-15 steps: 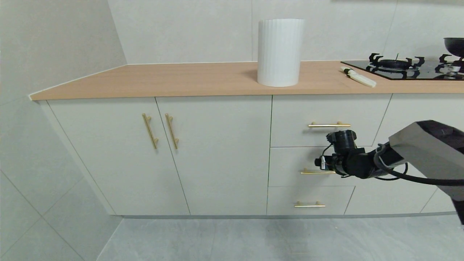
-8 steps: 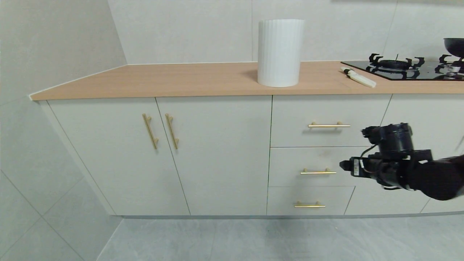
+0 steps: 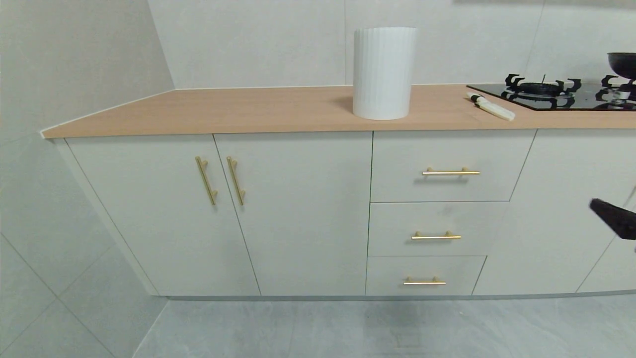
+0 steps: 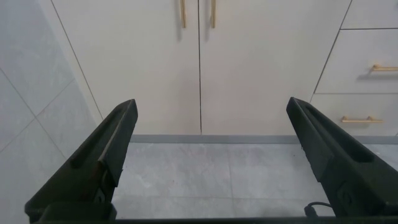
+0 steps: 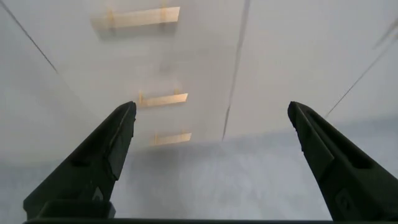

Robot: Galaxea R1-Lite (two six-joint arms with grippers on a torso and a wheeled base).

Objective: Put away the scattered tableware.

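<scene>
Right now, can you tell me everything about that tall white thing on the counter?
The tall white container is a round cylinder with fine ridges running up and down its side. It looks matte, perhaps ceramic or plastic. It stands upright on the wooden countertop, a little back from the front edge, touching only that. Its inside cannot be seen from here. A pale utensil lies apart on its right.
</scene>
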